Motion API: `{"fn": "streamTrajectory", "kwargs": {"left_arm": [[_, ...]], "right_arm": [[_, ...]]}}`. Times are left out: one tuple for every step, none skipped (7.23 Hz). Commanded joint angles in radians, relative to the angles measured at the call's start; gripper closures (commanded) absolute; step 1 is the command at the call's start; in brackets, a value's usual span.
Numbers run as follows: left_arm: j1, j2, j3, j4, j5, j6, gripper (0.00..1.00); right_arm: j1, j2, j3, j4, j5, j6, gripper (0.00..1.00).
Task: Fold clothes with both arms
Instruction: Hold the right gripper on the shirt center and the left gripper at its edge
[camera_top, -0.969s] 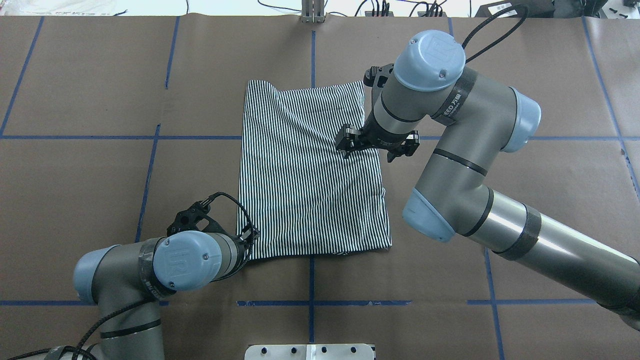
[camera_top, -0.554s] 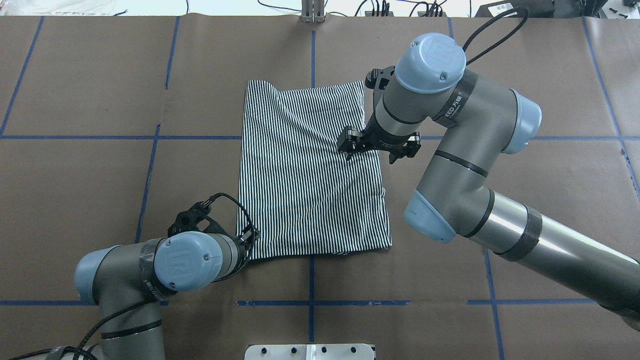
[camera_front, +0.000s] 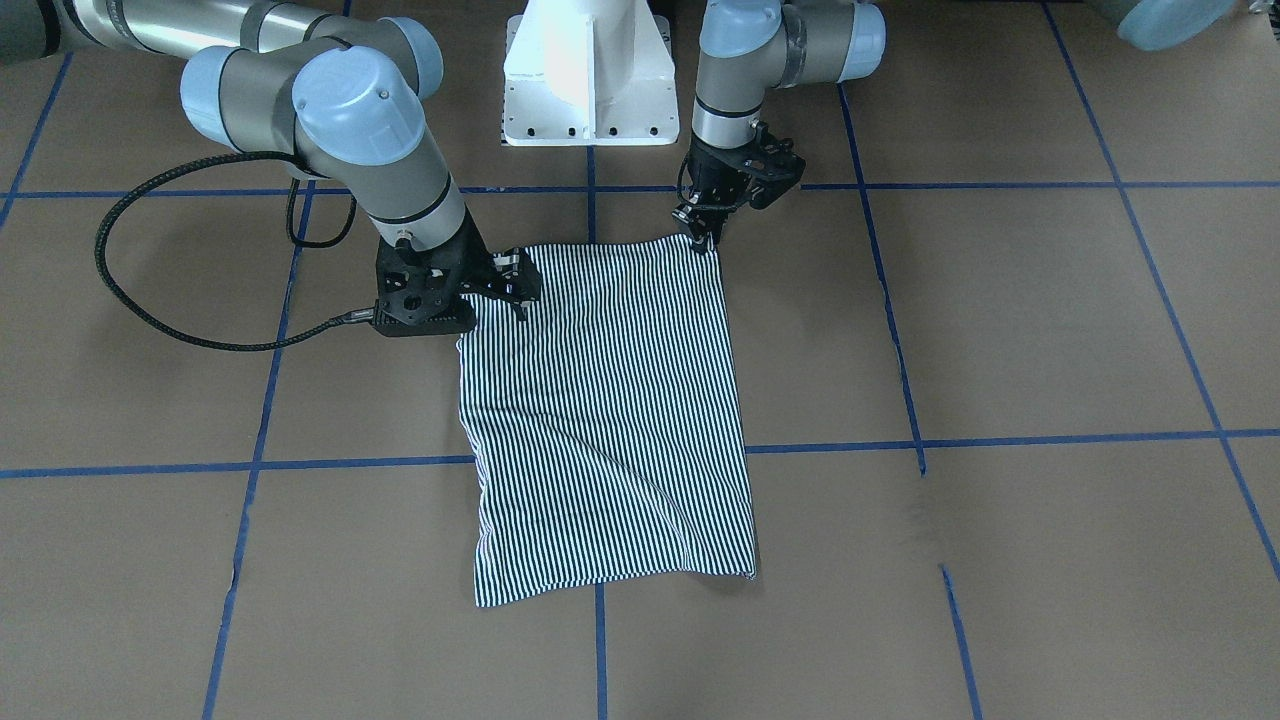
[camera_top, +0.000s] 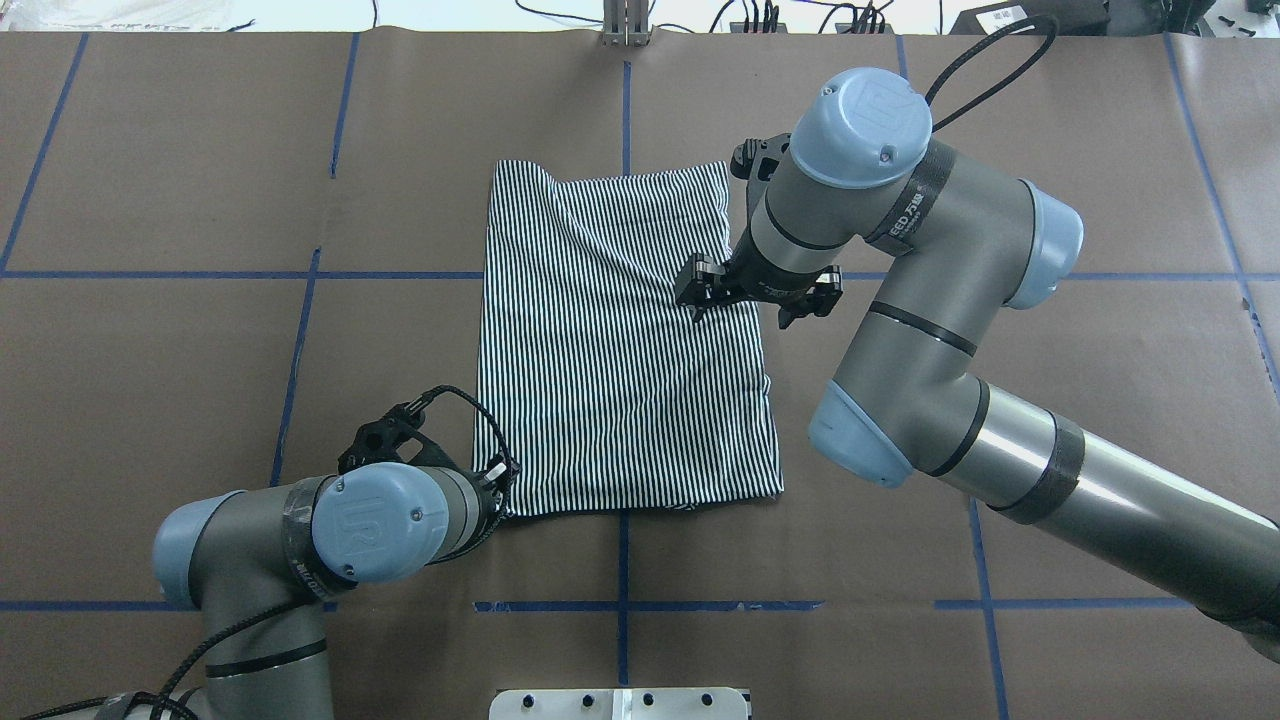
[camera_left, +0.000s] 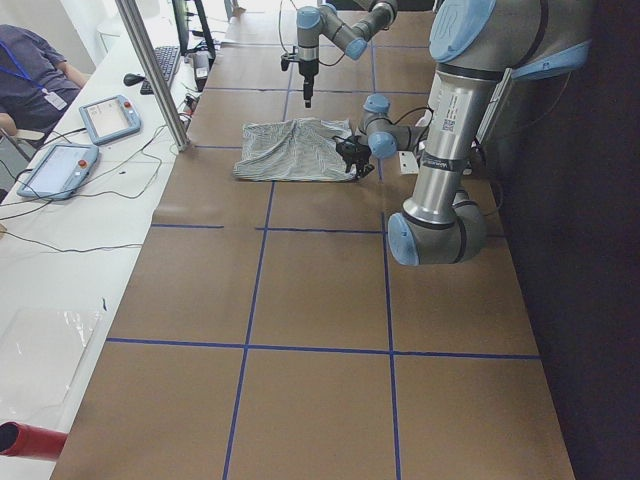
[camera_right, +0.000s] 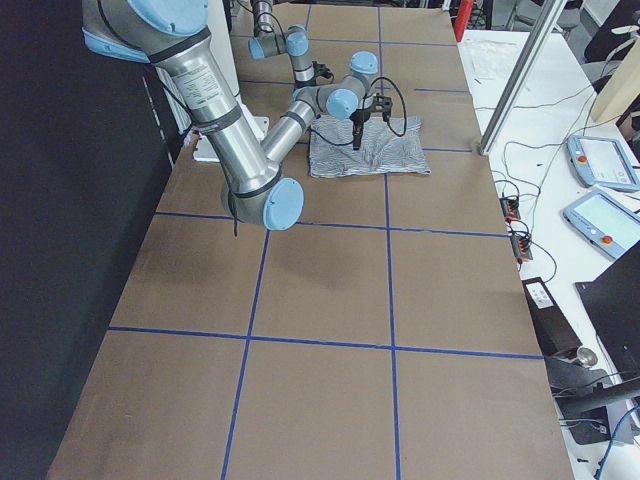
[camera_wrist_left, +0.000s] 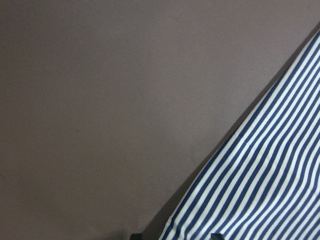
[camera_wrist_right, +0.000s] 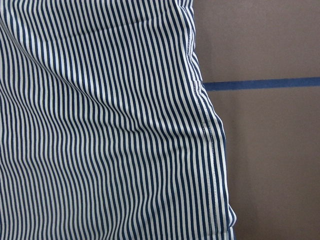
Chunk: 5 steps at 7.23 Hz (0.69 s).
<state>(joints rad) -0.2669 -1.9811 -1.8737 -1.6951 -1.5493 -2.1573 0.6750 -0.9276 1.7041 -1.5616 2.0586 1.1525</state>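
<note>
Polo shirt (folded) lies flat, long axis front-to-back; neither gripper holds it yet.

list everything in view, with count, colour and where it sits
striped shirt: 1, navy and white, folded to a rectangle, flat at table centre
table cover: 1, brown, over the whole table
tape lines: several, blue, a grid on the cover
pedestal base: 1, white, robot's side of the table
handheld screens: 2, grey, side bench in the left view
seated person: 1, dark top, beside that bench
arms: 2, silver-grey with light-blue caps, either side of the shirt
left gripper: 1, black, at the shirt's near left corner
right gripper: 1, black, over the shirt near its right edge
</note>
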Motion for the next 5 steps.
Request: {"fn": "streamTrajectory", "kwargs": {"left_arm": [[0.000, -0.002, -0.011, 0.000, -0.003, 0.013, 1.00], [-0.001, -0.002, -0.015, 0.000, -0.003, 0.019, 1.00], [-0.009, 0.001, -0.043, 0.000, -0.005, 0.043, 1.00], [-0.011, 0.002, -0.059, 0.000, -0.005, 0.107, 1.00], [-0.011, 0.005, -0.055, -0.002, -0.005, 0.161, 1.00]], "right_arm": [[0.000, -0.005, 0.002, 0.000, 0.000, 0.003, 0.00], [0.000, -0.010, 0.005, 0.000, 0.000, 0.007, 0.00], [0.000, -0.011, 0.008, 0.000, 0.000, 0.013, 0.00], [-0.009, -0.045, 0.041, 0.009, -0.002, 0.083, 0.00], [-0.031, -0.095, 0.061, 0.123, -0.002, 0.217, 0.00]]}}
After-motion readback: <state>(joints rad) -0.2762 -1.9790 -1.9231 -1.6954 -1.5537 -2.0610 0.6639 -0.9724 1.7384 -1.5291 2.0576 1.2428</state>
